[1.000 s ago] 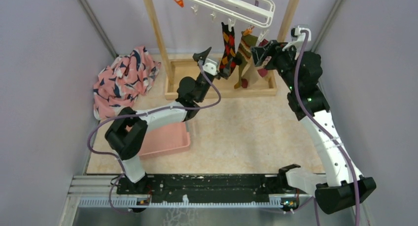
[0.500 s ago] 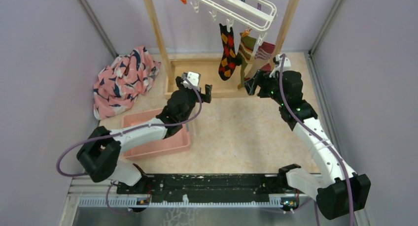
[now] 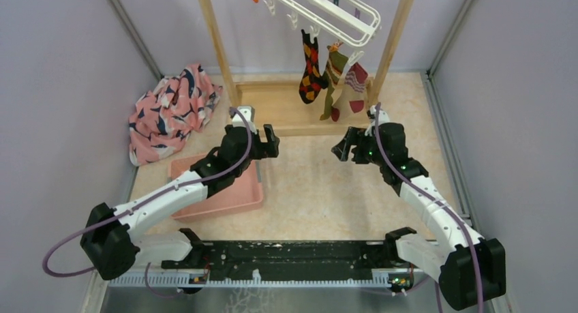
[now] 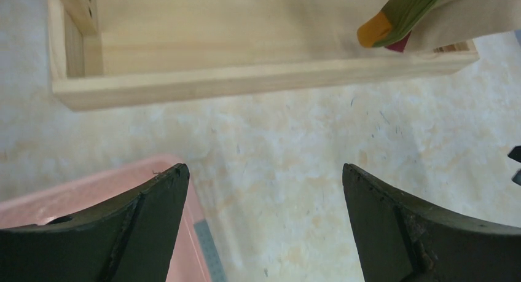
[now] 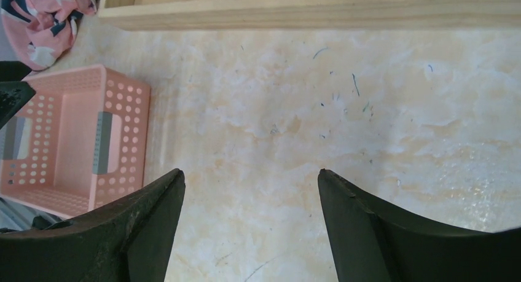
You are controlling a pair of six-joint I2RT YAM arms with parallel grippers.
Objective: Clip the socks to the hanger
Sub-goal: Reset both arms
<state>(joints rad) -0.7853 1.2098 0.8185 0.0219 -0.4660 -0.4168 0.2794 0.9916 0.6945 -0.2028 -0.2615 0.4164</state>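
Since all three socks hang clipped to the hanger over the tabletop's far edge, we judge only backing away remains: keep the left end effector and right end effector, both wide open and empty, clear of the toes. Only the top view shows the clips; only the right wrist shows perforations in the pink basket

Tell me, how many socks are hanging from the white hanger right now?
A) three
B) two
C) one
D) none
A: three socks dangle side by side from the clips of the hanger: the argyle sock, the olive striped sock and the beige sock with red stripes.
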